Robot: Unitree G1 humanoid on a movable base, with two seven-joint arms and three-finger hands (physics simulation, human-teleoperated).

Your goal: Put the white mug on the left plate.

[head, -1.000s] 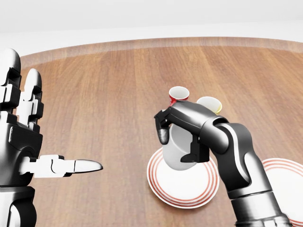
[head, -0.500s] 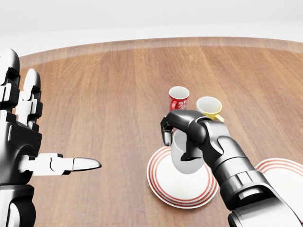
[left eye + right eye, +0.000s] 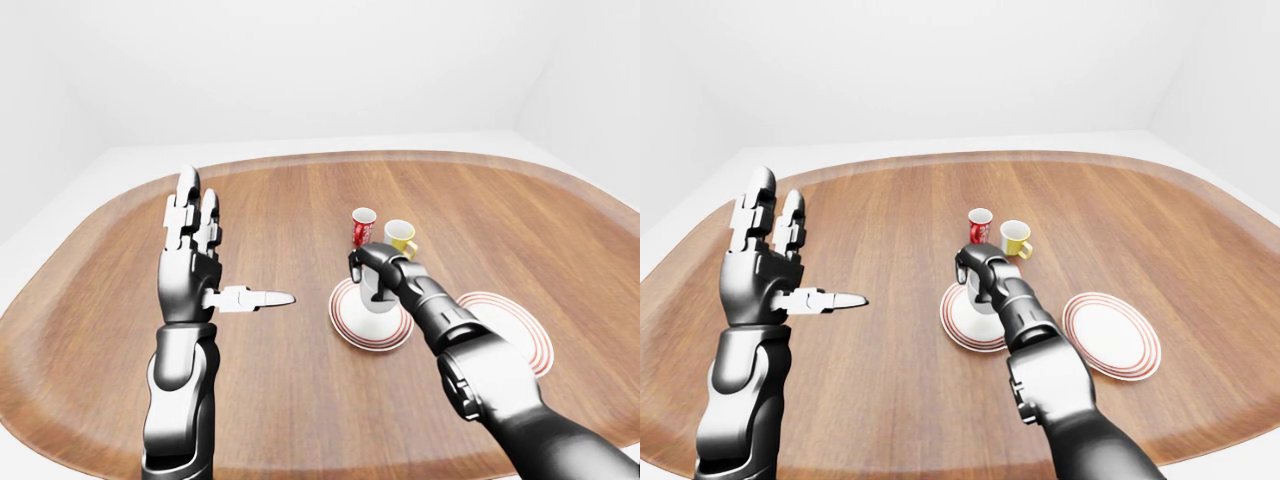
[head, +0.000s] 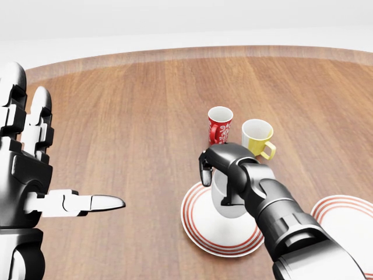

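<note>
Head view: my right hand (image 4: 224,169) is wrapped round the white mug (image 4: 228,201), which sits upright over the middle of the left plate (image 4: 198,230), long axis vertical. Whether its base touches I cannot tell. I judge I should lower straight, keep it level, then loosen the fingers without dragging.

Left-eye view: my left hand (image 3: 190,262) stands spread, holding nothing, well apart above the counter (image 3: 280,400).

Right-eye view: the mouth points up under my palm.
</note>
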